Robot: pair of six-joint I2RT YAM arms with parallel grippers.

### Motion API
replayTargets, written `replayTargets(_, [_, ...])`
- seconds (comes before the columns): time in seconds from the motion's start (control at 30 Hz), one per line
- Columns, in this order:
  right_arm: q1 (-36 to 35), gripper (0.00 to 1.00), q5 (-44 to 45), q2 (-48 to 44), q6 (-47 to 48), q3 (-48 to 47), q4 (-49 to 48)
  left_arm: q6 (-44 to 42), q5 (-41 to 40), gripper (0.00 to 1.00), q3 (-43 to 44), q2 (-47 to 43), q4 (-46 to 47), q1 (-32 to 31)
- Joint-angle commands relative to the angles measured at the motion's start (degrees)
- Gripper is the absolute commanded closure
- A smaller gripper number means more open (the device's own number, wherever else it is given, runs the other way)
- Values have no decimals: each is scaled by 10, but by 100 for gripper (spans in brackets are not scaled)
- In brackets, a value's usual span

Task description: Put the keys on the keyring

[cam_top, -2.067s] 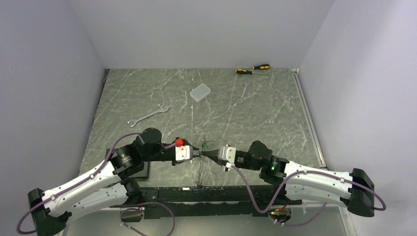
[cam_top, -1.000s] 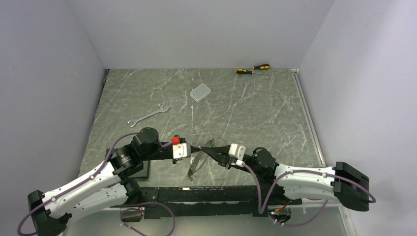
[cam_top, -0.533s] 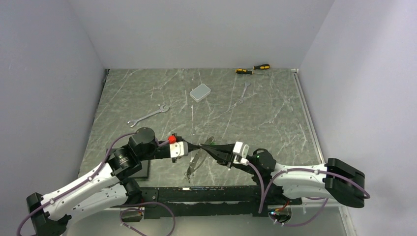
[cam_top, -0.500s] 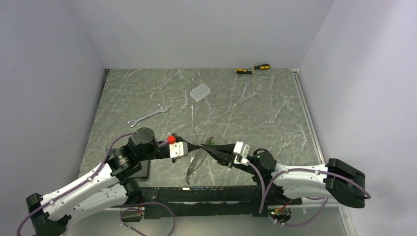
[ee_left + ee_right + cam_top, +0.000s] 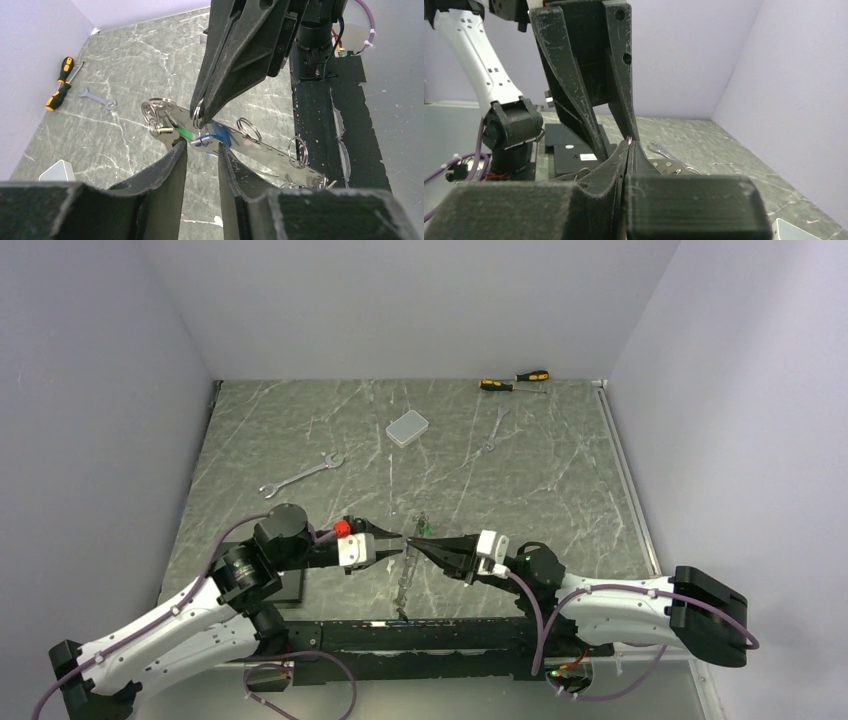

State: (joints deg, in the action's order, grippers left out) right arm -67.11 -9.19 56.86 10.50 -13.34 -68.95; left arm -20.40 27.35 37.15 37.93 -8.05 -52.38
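We see the keyring (image 5: 403, 585), a long flat silvery metal strip hung with thin wire split rings. It dangles over the green-grey, marble-veined desk (image 5: 300, 430) toward 6 o'clock, where two matte black claws meet tip to tip. From above it reads only as a thin glinting line. The left wrist view resolves the strip (image 5: 260, 145), its round rings and, near one end, a green-headed key (image 5: 184, 133) and a blue-headed key (image 5: 216, 137). There the right claw (image 5: 200, 116) is clenched on one small ring of the keyring, and its own camera shows its rough-textured fingers (image 5: 608, 164) pressed flat together. The left claw (image 5: 200, 150) shows a narrow gap; we cannot tell whether it pinches anything. A rounded grey box (image 5: 407, 427) lies toward 12 o'clock.
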Motion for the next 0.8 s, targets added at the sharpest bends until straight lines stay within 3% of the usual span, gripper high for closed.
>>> replayTargets(0.0, [2,100,-33,-17,-9,-16,-3,0,11,65,-7,-18,20,-2])
replayTargets(0.4, [2,100,-56,-1,-17,-27,-10,4,35,68,-4,-4,23,2])
replayTargets(0.63, [1,100,-63,6,-21,-30,-13,8,46,74,-6,-4,29,3])
replayTargets(0.77, [1,100,-65,9,-23,-30,-17,6,50,85,-6,-4,27,3])
